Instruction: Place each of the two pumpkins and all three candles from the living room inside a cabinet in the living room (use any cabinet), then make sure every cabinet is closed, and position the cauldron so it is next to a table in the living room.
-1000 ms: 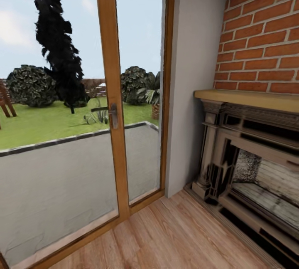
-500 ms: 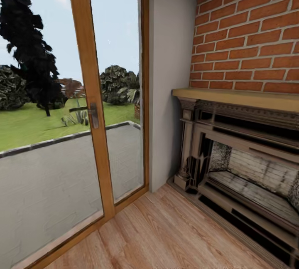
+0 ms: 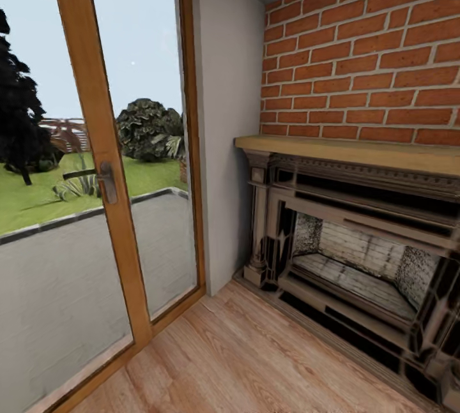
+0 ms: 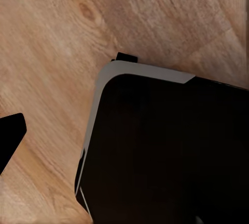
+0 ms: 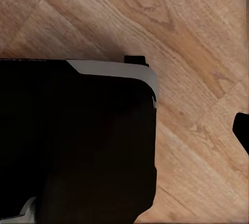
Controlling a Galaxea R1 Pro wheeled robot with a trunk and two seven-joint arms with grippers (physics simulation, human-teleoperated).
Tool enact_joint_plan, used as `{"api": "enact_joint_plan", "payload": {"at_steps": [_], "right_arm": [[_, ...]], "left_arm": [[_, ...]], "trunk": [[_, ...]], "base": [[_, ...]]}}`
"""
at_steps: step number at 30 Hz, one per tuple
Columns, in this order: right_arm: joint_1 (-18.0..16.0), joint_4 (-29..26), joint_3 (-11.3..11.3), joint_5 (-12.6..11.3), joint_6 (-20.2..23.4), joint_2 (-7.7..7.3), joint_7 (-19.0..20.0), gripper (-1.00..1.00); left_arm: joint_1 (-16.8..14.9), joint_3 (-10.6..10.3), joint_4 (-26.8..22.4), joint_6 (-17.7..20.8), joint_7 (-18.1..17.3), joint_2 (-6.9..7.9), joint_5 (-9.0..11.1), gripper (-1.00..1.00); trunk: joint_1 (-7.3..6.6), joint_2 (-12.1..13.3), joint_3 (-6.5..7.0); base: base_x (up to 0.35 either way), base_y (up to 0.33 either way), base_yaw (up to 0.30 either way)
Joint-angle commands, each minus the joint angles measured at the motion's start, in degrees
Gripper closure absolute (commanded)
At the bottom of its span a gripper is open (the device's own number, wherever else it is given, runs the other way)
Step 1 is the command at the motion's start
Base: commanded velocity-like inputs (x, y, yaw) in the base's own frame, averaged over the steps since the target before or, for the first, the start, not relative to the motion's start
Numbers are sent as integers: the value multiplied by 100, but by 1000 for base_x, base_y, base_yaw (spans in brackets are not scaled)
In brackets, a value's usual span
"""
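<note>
The pumpkins, candles, cabinet, cauldron and table are out of view. The head view looks into a room corner with a glass door (image 3: 96,209) and an ornate stone fireplace (image 3: 358,260). The left wrist view looks down on the wooden floor (image 4: 62,37) and my black, grey-edged base (image 4: 166,151); a dark fingertip (image 4: 9,135) pokes in at the picture's edge. The right wrist view has the same base (image 5: 78,141) over the floor, with a dark fingertip (image 5: 242,130) at its edge. Neither view reveals how the jaws stand.
The wood-framed glass door, with a metal handle (image 3: 105,180), gives onto a patio and garden. A grey wall strip (image 3: 223,145) meets a red brick wall (image 3: 364,62) above the wooden mantel (image 3: 345,151). Wooden floor (image 3: 243,362) stretches in front of the fireplace.
The whole head picture has shifted left, so the camera has turned right. The door frame sits further left and more of the fireplace and brick wall shows.
</note>
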Motion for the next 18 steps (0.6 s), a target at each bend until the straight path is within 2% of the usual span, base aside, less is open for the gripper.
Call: {"api": "enact_joint_plan", "payload": {"at_steps": [1,18], "right_arm": [[-2,-10,6,3,30,-1,4,-100],[-2,-6,15,4,0,17,-19,-100]], "left_arm": [[0,28,0,-9,2,-2,12,-100],[0,33,24,-10,2,-2,12,-100]], "trunk": [[-22,35,7],[-395,717,267]], "base": [[0,0,-296],[0,0,-296]]}}
